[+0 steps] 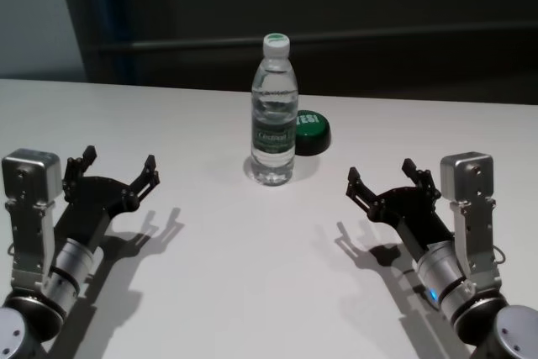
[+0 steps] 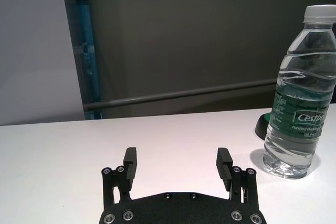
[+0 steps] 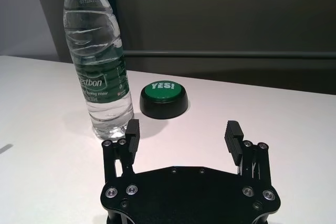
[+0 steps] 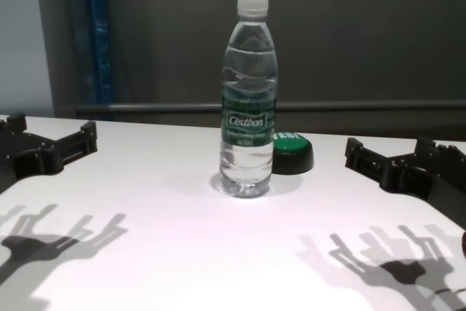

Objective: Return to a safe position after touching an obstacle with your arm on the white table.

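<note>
In the head view you see the bottle [image 1: 273,112] standing upright on the far middle of the table [image 1: 252,292], with a green button [image 1: 311,132] just behind it on its right. The left gripper [image 1: 118,167] and the right gripper [image 1: 385,177] hover on the near sides, well apart from the bottle, both released and empty. I judge this is already a safe pose: neither arm can knock the bottle.

In the left wrist view, the left gripper [image 2: 177,163] has its fingers spread, and the bottle [image 2: 299,98] stands farther to the right.

In the right wrist view, the right gripper [image 3: 182,136] is spread too; the bottle [image 3: 100,61] and button [image 3: 164,99] are beyond it.

In the chest view, the bottle [image 4: 250,100] is centred between both grippers, untouched.
</note>
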